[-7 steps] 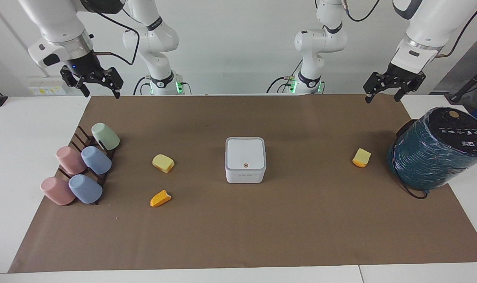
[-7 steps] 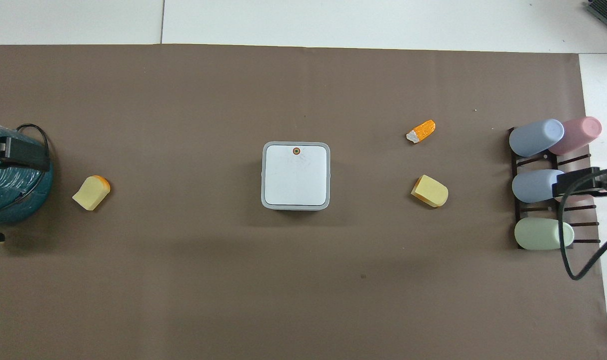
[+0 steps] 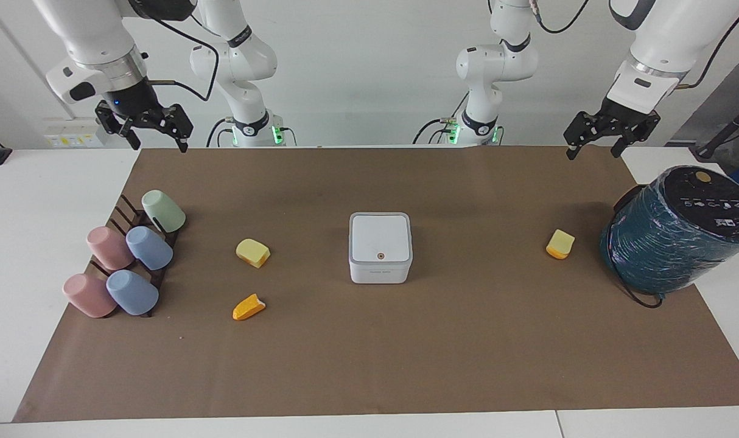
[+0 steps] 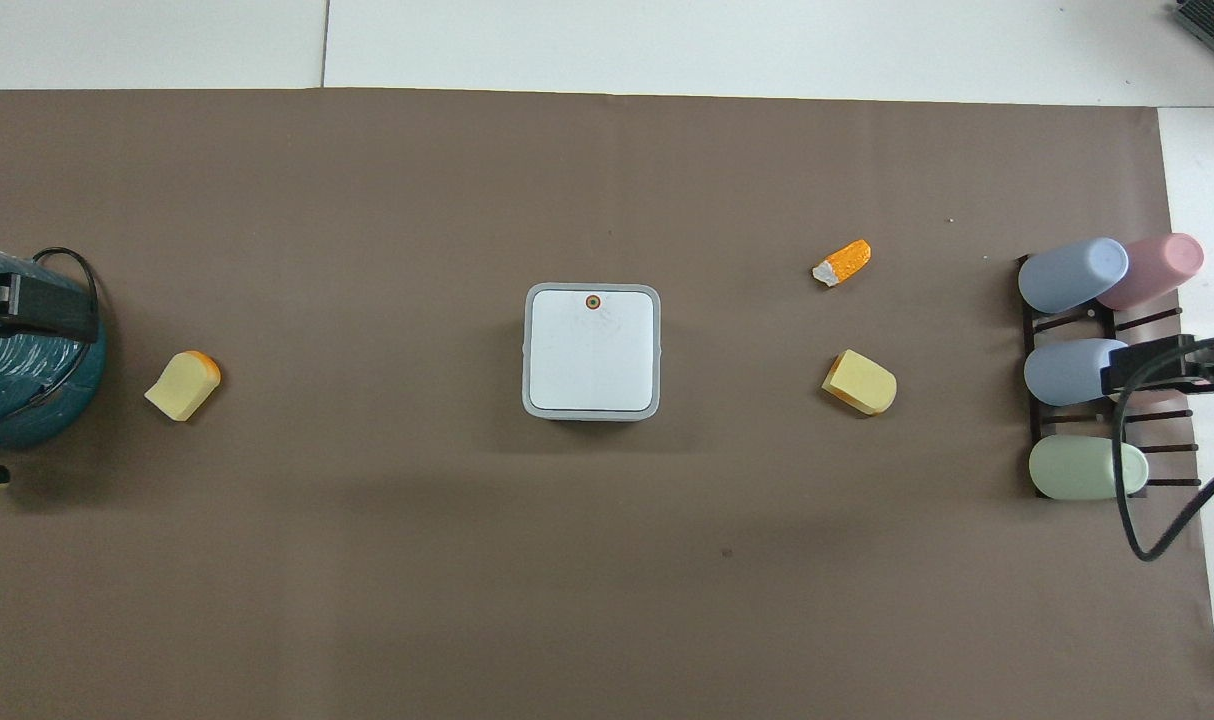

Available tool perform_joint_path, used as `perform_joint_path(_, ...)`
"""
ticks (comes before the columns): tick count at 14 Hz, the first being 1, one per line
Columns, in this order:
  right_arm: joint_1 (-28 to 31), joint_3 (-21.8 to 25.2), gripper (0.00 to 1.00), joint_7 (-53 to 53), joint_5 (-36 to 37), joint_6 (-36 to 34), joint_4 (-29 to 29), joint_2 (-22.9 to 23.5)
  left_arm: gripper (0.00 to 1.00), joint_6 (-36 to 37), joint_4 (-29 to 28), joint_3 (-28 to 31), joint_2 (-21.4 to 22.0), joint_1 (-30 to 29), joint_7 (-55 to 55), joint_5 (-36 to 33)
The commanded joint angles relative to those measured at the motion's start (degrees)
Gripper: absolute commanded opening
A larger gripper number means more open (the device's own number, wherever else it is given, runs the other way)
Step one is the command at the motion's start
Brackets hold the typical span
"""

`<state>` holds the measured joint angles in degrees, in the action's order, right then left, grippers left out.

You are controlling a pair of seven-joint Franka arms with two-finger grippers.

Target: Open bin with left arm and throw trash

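The white bin (image 3: 380,246) stands mid-mat with its grey-rimmed lid shut and the orange button (image 3: 380,255) on the edge farther from the robots; it also shows in the overhead view (image 4: 592,350). Three trash chunks lie on the mat: a yellow one (image 3: 252,252) and an orange one (image 3: 248,307) toward the right arm's end, and a yellow one (image 3: 560,244) toward the left arm's end. My left gripper (image 3: 593,149) hangs open and empty over the teal wrapped cylinder. My right gripper (image 3: 159,145) hangs open and empty over the corner near the cups.
A large dark-teal wrapped cylinder (image 3: 674,228) lies at the left arm's end, beside the yellow chunk there. A dark rack with several pastel cups (image 3: 126,261) sits at the right arm's end. A brown mat (image 3: 406,365) covers the table.
The right gripper has barely moved. The left gripper has barely shifted. Nothing on the mat has moved.
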<state>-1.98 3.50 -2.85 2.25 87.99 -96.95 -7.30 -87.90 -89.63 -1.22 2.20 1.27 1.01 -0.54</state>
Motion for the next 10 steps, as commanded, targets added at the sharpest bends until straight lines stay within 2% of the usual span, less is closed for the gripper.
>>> perform_joint_path(1,-0.1,-0.2,1.00,-1.0,0.8,-0.1,-0.4,-0.8,1.00,-1.2,-2.2,0.0,1.5,0.3,0.1,-1.0)
perform_joint_path(3,0.5,0.0,1.00,-0.4,0.7,0.1,-0.7,-0.9,1.00,-4.7,-2.7,-0.2,1.4,0.7,0.1,-1.0)
perform_joint_path(9,-0.1,-0.1,1.00,-2.5,0.5,2.6,-3.3,-1.2,1.00,-9.4,-6.6,-0.2,2.5,7.2,0.2,-0.9)
perform_joint_path(10,-0.1,-0.1,1.00,-1.9,0.0,4.9,-5.7,-1.2,0.94,-10.4,-7.3,-0.2,2.3,8.9,0.2,-0.9)
